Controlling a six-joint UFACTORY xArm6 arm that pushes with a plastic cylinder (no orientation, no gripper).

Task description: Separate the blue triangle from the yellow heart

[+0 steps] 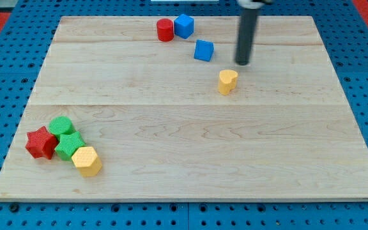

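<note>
No readable text, label, brand, number or sign anywhere on board, blocks or rod.

My tip (pixel 243 63), rod upright

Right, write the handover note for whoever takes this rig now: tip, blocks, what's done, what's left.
My tip is down at the board, just above and to the view's right of the yellow heart, not touching it as far as I can tell.
The blue triangle lies up and to the view's left of the heart, with a small gap of bare wooden board between them.
Done: the two are apart, but only slightly.
Left: widen the gap, probably by pushing the heart toward the view's bottom, away from the triangle.
Keep clear of the blue cube and red cylinder at the view's top.
</note>
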